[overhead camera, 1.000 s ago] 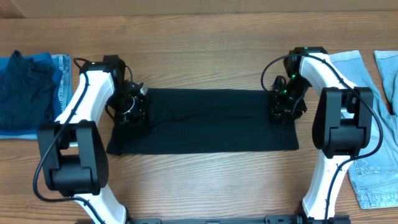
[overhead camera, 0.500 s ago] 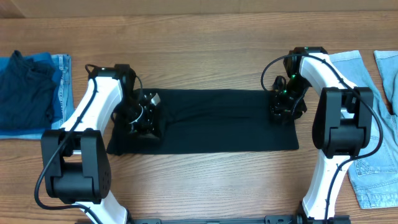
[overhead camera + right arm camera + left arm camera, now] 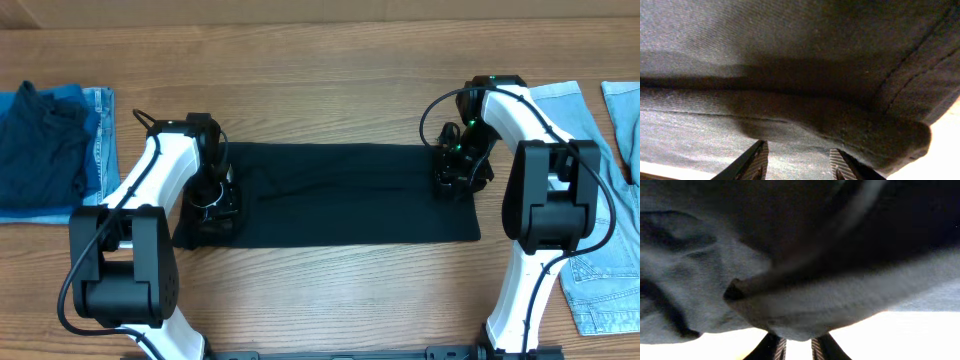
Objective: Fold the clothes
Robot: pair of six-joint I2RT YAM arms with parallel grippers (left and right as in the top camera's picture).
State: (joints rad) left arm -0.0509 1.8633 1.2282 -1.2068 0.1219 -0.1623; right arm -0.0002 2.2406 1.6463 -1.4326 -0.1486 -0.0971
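Note:
The clothes (image 3: 340, 195) are a black garment lying flat on the table as a long folded rectangle. My left gripper (image 3: 213, 198) stands on its left end. In the left wrist view a soft fold of the clothes (image 3: 805, 305) bulges over the fingertips, and the left gripper (image 3: 797, 342) shows its pads a little apart with a bright gap between them. My right gripper (image 3: 455, 170) rests on the right end. Its fingers (image 3: 757, 157) stand wide apart over the flat clothes (image 3: 790, 60), with a thick fold just to the right.
A dark navy garment (image 3: 40, 140) lies on a denim piece (image 3: 100, 120) at the far left. Pale denim (image 3: 600, 200) covers the far right. The bare wooden table (image 3: 320, 80) runs behind and in front of the black garment.
My left gripper moved from the garment's back-left corner toward the front along the left end, and its jaws parted. The right arm has not moved.

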